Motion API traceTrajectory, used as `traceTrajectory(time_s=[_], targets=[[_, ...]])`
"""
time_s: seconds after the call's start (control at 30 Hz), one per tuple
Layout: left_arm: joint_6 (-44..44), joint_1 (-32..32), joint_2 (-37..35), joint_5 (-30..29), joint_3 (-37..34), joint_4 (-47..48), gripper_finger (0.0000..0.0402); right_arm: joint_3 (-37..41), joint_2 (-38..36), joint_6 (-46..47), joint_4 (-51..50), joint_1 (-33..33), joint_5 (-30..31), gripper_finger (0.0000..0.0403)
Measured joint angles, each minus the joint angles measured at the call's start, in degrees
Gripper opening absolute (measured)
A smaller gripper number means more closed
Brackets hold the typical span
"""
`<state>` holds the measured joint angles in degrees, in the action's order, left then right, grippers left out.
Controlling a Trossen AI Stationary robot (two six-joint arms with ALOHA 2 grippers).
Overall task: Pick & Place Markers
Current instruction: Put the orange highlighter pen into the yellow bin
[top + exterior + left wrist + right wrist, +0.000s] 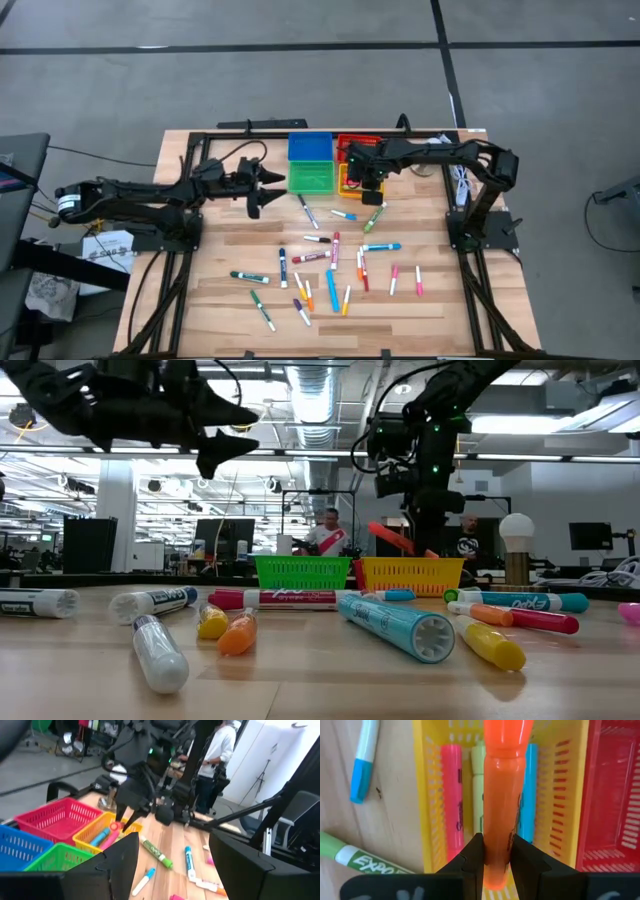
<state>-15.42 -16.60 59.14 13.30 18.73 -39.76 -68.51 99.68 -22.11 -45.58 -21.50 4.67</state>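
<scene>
Your right fingers [492, 865] are clamped on an orange marker [502, 795], pinching the barrel near one end so most of its length juts out over the yellow bin [422, 795]. Three markers already lie in that bin: pink, pale yellow-green and blue. The held one looks light, stiff and smooth, a glossy plastic cylinder, so it could swivel or slip in a pinch so near its end; a hold nearer mid-barrel, across the round section, would probably be steadier. The yellow bin is thin latticed plastic with a red bin [615, 795] touching it on one side. Your left fingers [262, 187] stand wide and empty, hovering beyond the green bin [311, 177] from the yellow one. The other markers [330, 262] lie scattered on the wood-plank worktop [210, 290], in front of the yellow bin.
</scene>
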Motion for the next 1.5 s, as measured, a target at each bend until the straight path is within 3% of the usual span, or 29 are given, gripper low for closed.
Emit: traceTrajectory(time_s=[0.37,1.2,1.5], targets=[[-0.03,0.0,-8.19,0.01,-5.64,-0.46,0.0242,0.0,0.0,-0.41,-0.26,-1.25,-0.07,0.0063],[-1.35,0.02,-8.53,0.02,-5.72,-0.4,0.0242,0.0,0.04,0.97,0.13,-1.53,-0.17,0.0063],[-1.55,0.04,-8.53,0.0,-5.69,-0.57,0.0242,-0.1,4.3,1.12,1.79,-1.55,0.46,0.007]])
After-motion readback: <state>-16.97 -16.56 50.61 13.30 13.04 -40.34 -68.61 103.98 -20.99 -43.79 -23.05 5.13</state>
